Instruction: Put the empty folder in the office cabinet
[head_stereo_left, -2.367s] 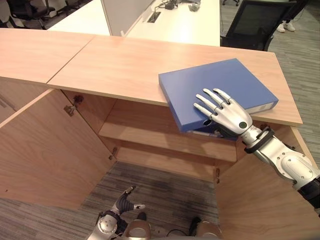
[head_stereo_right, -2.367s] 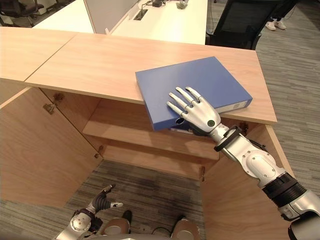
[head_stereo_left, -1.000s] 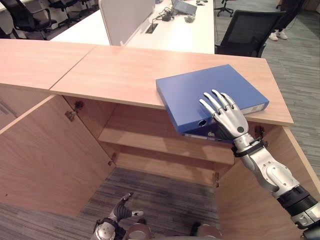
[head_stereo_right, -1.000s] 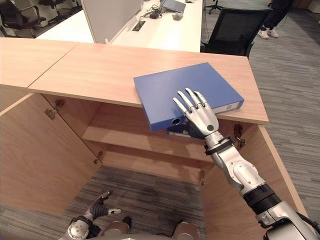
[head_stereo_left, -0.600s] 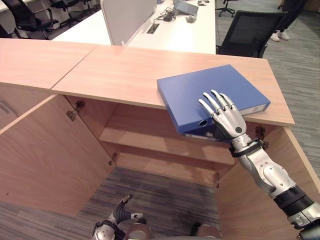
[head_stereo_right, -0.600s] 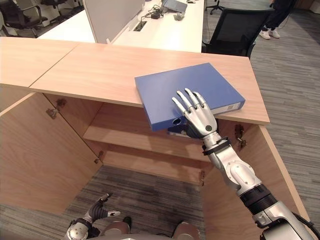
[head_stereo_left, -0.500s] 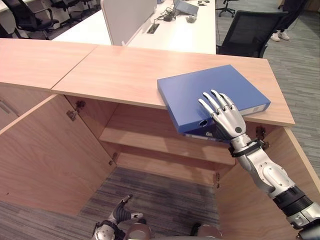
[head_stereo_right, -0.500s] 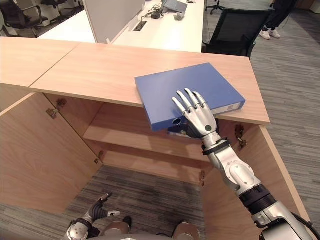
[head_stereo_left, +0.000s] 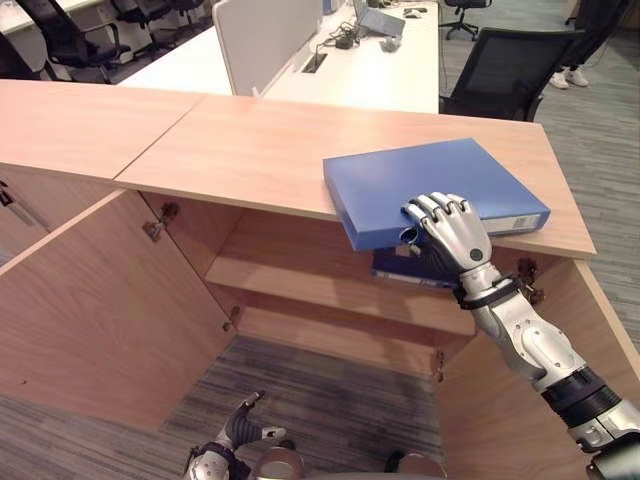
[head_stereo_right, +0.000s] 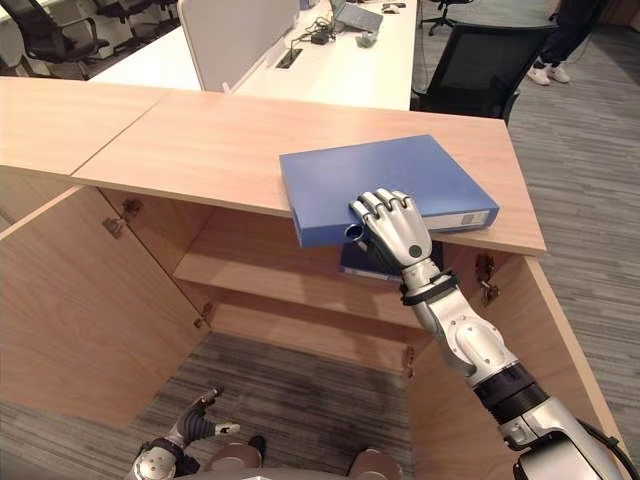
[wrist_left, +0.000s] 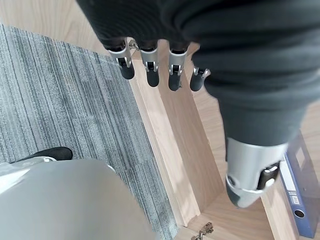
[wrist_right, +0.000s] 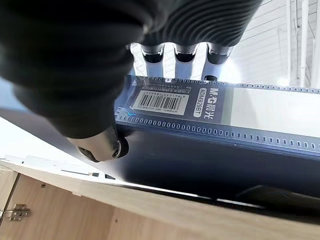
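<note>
The left robot hand (head_stereo_left: 238, 432) is hanging low by the floor, fingers relaxed. The right robot hand (head_stereo_left: 447, 232), flat a moment ago, is now curling over the blue folder (head_stereo_left: 430, 185), which is overhanging the counter (head_stereo_left: 230, 140) edge. A one-edge grip could let it tip and fall past the open cabinet (head_stereo_left: 330, 290).
</note>
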